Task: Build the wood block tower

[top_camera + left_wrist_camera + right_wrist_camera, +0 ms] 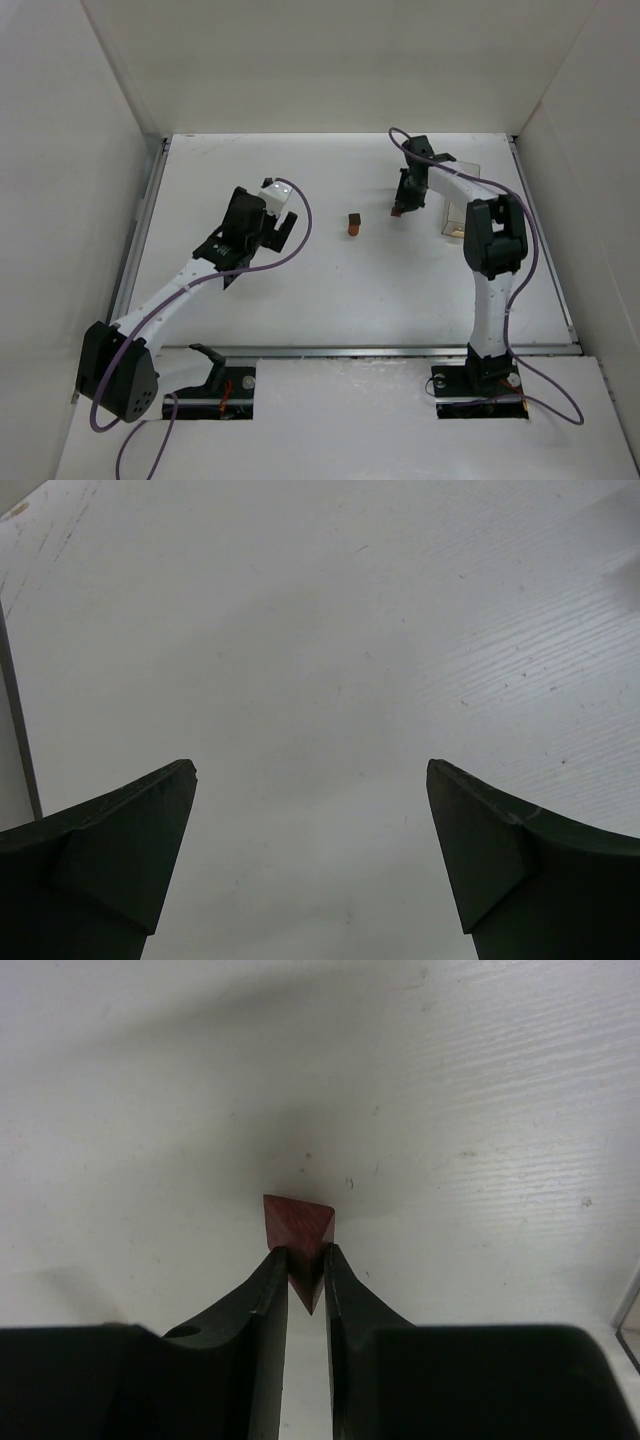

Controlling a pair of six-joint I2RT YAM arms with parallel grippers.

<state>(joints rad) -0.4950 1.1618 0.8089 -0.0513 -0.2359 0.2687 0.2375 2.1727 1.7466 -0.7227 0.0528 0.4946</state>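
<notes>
Logging the held item first, we find a reddish-brown triangular piece [298, 1222] pinched between the fingertips of the right gripper [305, 1252], whose jaws are clenched on its lower corner. In the right wrist view its flat edge lies toward the top of the frame and one apex points down into the gap between the fingers. The piece looks compact, and we cannot tell a long axis from these views. Overhead, this gripper sits right of centre, near the clear container [456, 212]. Next entry is a dark brown block [353, 218] that appears to rest on an orange-brown piece [352, 231] at the centre of the table [300, 300]. The pair stands upright, apart from both arms. The left gripper [310, 775] is spread wide over bare tabletop in the left half of the overhead view, grasping nothing. We judge the step in hand to be lifting the triangular piece to hand it to the left gripper. To do it well we would travel high enough to clear the dark block, centre the piece between the left gripper's fingers, hold it steady and release only once they have closed on it.
</notes>
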